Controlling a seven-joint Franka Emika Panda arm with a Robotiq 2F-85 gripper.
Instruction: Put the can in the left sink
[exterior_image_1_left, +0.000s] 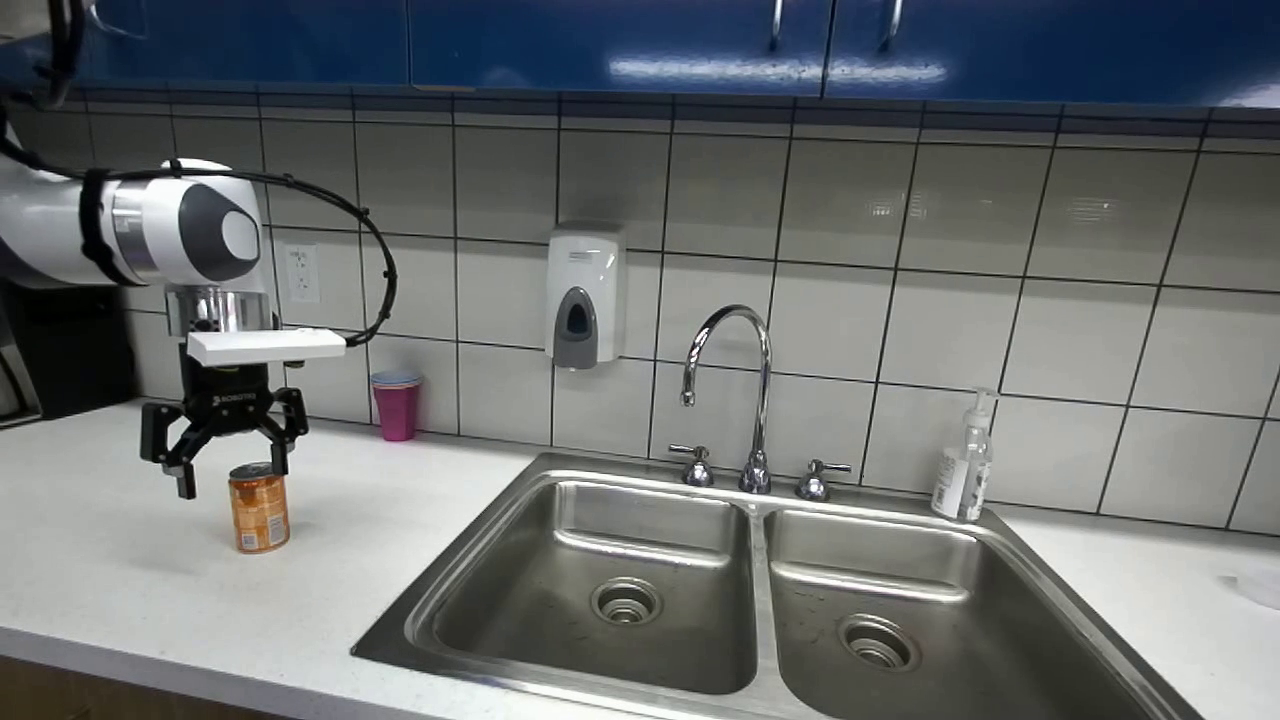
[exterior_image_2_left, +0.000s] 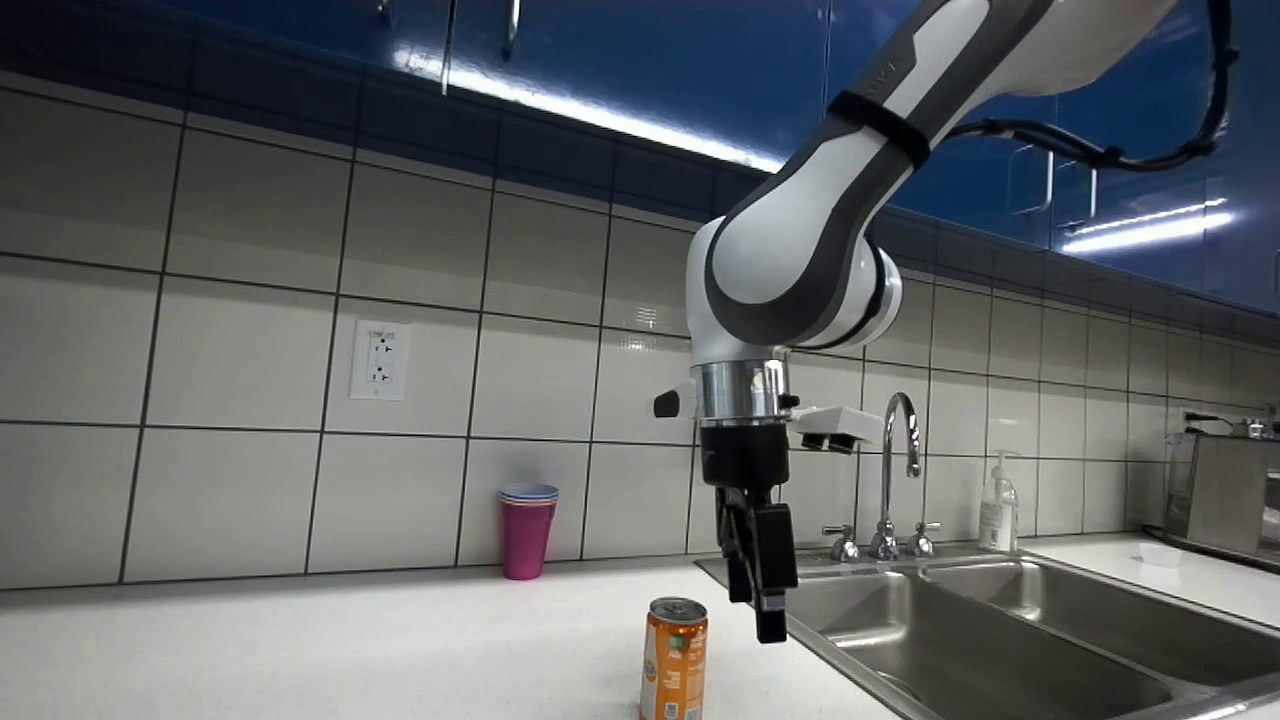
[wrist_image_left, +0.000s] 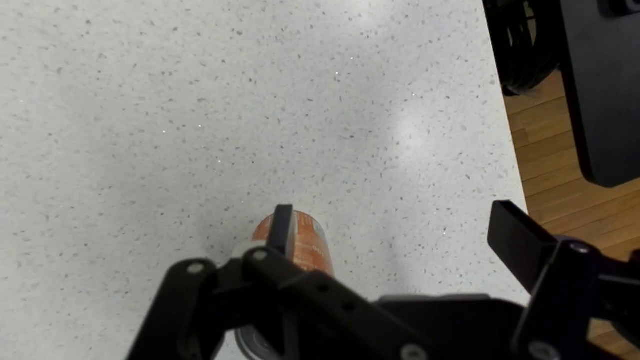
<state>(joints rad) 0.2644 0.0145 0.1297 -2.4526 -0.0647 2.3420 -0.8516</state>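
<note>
The orange can (exterior_image_1_left: 260, 515) with a silvery top stands upright on the white counter, left of the sink in an exterior view; it also shows in an exterior view (exterior_image_2_left: 675, 665), cut by the lower edge. My gripper (exterior_image_1_left: 233, 472) is open and empty, fingers pointing down near the can's top height. In an exterior view the gripper (exterior_image_2_left: 755, 610) appears to the sink side of the can. In the wrist view, one finger of the gripper (wrist_image_left: 395, 227) partly hides the can (wrist_image_left: 315, 247), which is not between the fingers. The left sink (exterior_image_1_left: 530, 610) holds nothing visible.
The right basin (exterior_image_1_left: 960, 660) adjoins the left one. A chrome faucet (exterior_image_1_left: 765, 400) rises behind them. Stacked pink cups (exterior_image_1_left: 397, 412) stand by the tiled wall. A soap bottle (exterior_image_1_left: 965, 460) stands at the back right. A soap dispenser (exterior_image_1_left: 585, 300) hangs on the wall.
</note>
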